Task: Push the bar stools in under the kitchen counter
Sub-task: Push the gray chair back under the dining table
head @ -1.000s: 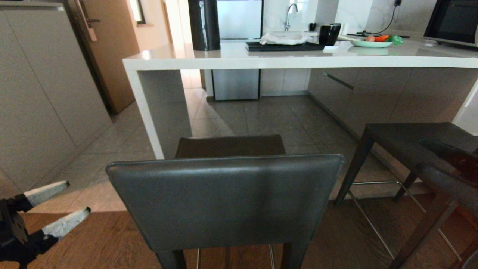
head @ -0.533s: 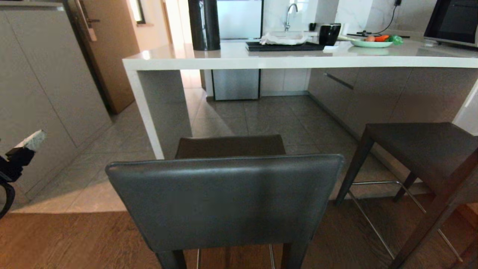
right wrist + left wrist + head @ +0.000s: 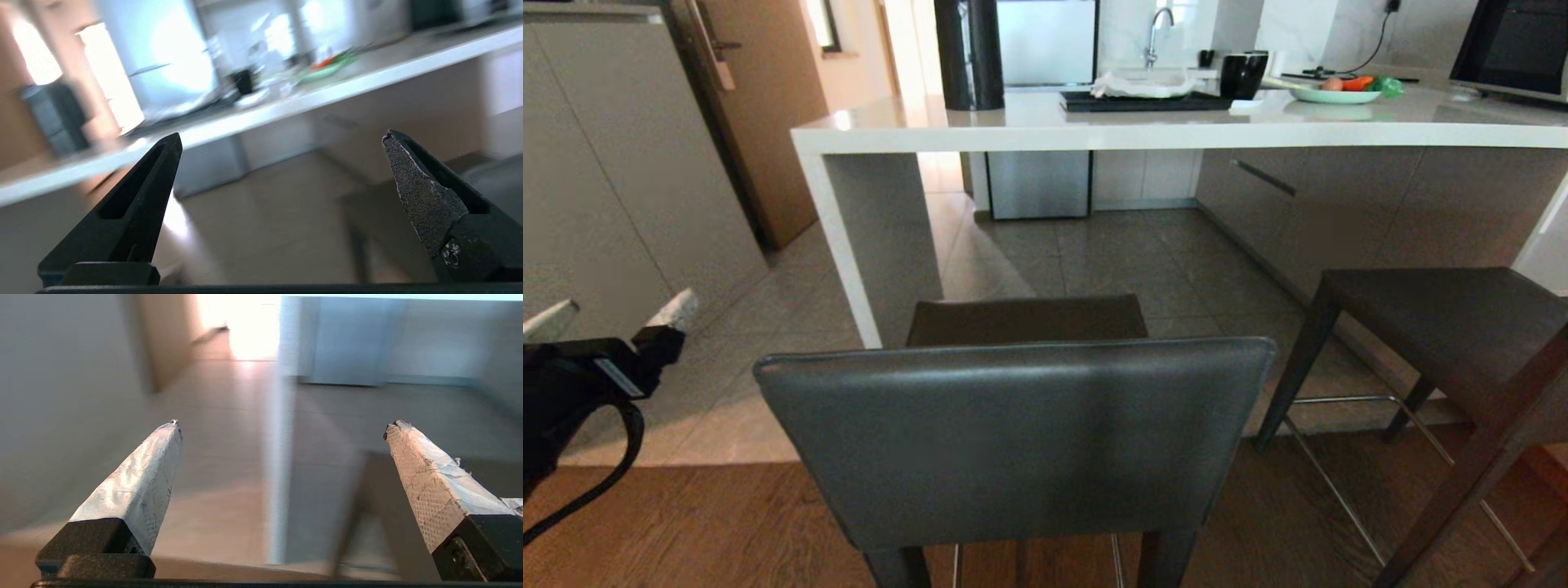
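The nearer bar stool stands in front of me with its dark grey backrest toward me and its seat short of the kitchen counter. A second bar stool stands at the right, turned at an angle. My left gripper hovers open at the far left, level with the backrest's top and clear of it. In the left wrist view the left gripper faces the counter's slab leg, nothing between its fingers. My right gripper is open and empty, facing the counter edge; the head view does not show it.
On the counter are a tall black cylinder, a black tray, a black mug and a plate of vegetables. Grey cabinets line the left. The wood floor meets tile just behind the stools.
My left gripper has risen from low at the left edge and rolled so its fingers lie side by side. The dark right arm has left the head view's right edge. Neither stool has moved.
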You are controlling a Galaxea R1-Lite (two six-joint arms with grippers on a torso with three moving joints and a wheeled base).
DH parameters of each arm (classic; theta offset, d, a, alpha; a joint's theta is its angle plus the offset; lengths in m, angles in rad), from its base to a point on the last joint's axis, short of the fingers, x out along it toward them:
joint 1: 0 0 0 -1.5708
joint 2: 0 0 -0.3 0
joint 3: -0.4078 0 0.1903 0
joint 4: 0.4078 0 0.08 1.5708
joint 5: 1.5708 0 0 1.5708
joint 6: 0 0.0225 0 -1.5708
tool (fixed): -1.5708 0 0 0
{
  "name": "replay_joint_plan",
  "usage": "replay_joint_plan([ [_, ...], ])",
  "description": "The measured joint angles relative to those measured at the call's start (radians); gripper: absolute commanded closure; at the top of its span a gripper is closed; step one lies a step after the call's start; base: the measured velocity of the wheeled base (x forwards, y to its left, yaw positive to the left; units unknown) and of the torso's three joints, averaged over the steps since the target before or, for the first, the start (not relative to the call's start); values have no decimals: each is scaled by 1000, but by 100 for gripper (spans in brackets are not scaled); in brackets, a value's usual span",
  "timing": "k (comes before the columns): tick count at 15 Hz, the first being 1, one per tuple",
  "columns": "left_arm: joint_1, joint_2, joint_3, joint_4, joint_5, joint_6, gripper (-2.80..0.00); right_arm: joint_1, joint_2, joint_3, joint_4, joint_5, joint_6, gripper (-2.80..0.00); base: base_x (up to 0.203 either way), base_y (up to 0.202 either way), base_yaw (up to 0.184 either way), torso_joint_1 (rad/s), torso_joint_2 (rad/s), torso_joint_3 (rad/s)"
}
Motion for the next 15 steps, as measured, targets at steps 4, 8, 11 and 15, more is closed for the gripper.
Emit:
replay_joint_plan([
  [4,-152,-159,47,56,9,5,-280,31,-97,81,24,4,-48,-280,0,0,0,0,0,0],
  [8,-175,-415,50,271,3,6,-280,32,-240,113,163,9,-66,-280,0,0,0,0,0,0],
  [11,-171,-643,30,513,5,13,-280,31,-352,157,300,29,-70,-280,0,0,0,0,0,0],
  [15,-155,-938,-4,892,-9,55,-280,12,-453,200,316,85,-142,-280,0,0,0,0,0,0],
])
